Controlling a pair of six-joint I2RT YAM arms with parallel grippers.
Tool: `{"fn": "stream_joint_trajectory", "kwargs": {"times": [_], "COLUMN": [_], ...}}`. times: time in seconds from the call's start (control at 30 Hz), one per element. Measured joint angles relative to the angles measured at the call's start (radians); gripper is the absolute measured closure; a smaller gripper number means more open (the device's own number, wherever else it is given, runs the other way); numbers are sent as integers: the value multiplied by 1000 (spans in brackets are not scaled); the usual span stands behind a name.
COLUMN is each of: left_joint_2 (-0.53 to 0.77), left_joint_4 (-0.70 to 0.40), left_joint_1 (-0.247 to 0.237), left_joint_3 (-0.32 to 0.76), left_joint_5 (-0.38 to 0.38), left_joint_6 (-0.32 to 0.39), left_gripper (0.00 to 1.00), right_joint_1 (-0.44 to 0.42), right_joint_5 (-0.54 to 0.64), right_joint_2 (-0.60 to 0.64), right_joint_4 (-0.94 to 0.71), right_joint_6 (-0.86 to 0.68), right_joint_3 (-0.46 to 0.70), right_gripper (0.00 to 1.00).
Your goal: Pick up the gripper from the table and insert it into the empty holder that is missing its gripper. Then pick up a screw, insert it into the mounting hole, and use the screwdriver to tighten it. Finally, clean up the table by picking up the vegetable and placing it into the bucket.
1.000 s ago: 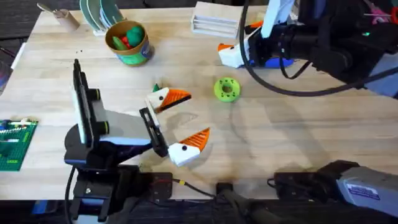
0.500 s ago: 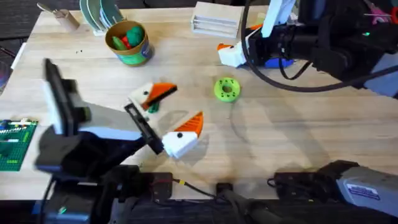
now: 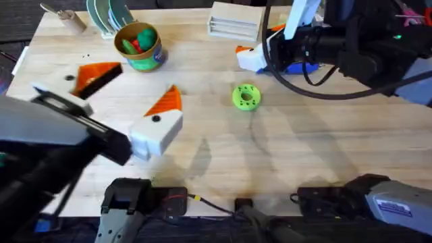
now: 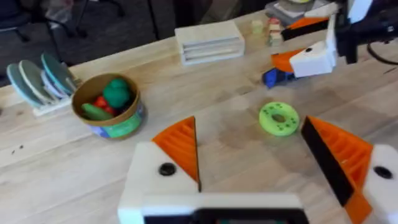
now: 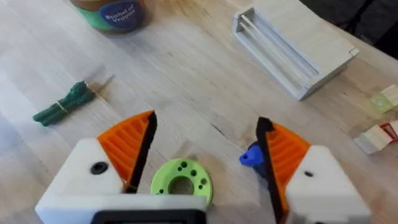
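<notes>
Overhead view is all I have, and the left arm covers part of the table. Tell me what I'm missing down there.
Observer: The right wrist view shows a green vegetable lying on the table, apart from the bucket.
Operator: Give me the right hand's state.
Observer: The right hand is open, fingers wide apart, holding nothing.
Operator: Read me the bucket's label.
Observer: It begins "Bushel of"; the rest is hard to read.
</notes>
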Motion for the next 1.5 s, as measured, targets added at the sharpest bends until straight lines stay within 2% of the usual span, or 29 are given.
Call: {"fn": "stream_joint_trajectory", "kwargs": {"times": [0.1, 0.23, 0.33, 0.6, 0.9, 1.13, 1.33, 1.5], "left_joint_2": [93, 207, 283, 431, 504, 603, 709, 805], "left_joint_4": [-111, -234, -251, -270, -298, -326, -325, -285], "left_joint_1": [0, 0, 0, 0, 0, 0, 0, 0], "left_joint_3": [120, 224, 250, 252, 252, 249, 213, 143], "left_joint_5": [-79, -165, -201, -231, -236, -285, -306, -309], "left_joint_6": [49, 107, 142, 172, 177, 177, 177, 166], "left_gripper": [11, 9, 9, 8, 8, 8, 9, 8], "right_joint_1": [0, 0, 0, 0, 0, 0, 0, 0], "right_joint_5": [0, 0, -1, -3, -7, -7, -7, -7], "right_joint_2": [0, 0, 0, 0, 0, 0, 0, 0], "right_joint_4": [0, 0, 0, 0, 0, 0, 0, 0], "right_joint_6": [0, 0, 0, 0, 1, 3, 3, 3], "right_joint_3": [0, 0, 0, 0, 0, 0, 0, 0], "right_gripper": [10, 9, 10, 9, 7, 10, 9, 10]}}
